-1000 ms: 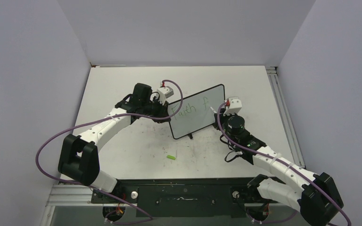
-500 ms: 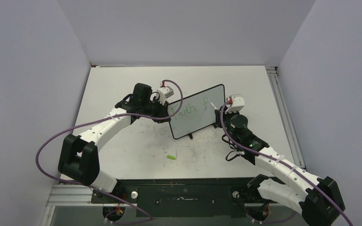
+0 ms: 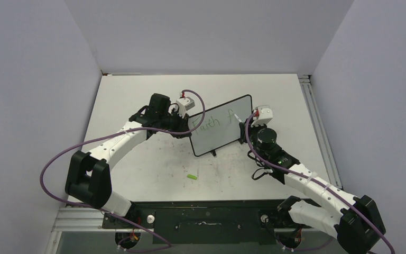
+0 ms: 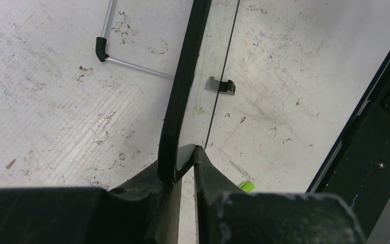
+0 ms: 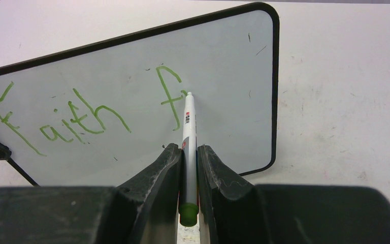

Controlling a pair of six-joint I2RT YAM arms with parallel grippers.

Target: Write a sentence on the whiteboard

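The whiteboard [image 3: 219, 138] [image 5: 223, 56] stands tilted on the table, seen edge-on in the left wrist view [image 4: 182, 86]. Green writing, the sentence [image 3: 210, 124] [image 5: 61, 124], reads "Faith f". My left gripper [image 3: 186, 127] [image 4: 185, 152] is shut on the board's left edge, pinching its black frame. My right gripper [image 3: 244, 126] [image 5: 188, 150] is shut on a white marker [image 5: 187, 124] [image 3: 237, 118] with a green end. Its tip is at the board's face just right of the "f" crossbar.
A small green marker cap [image 3: 192, 176] [image 4: 246, 186] lies on the scuffed white table in front of the board. A black foot [image 4: 221, 86] and a wire stand [image 4: 132, 65] show by the board. A black rail [image 4: 370, 132] runs along the near edge.
My right gripper has shifted slightly up and away with the marker, its tip now just right of the "f". The left gripper and the board have not moved.
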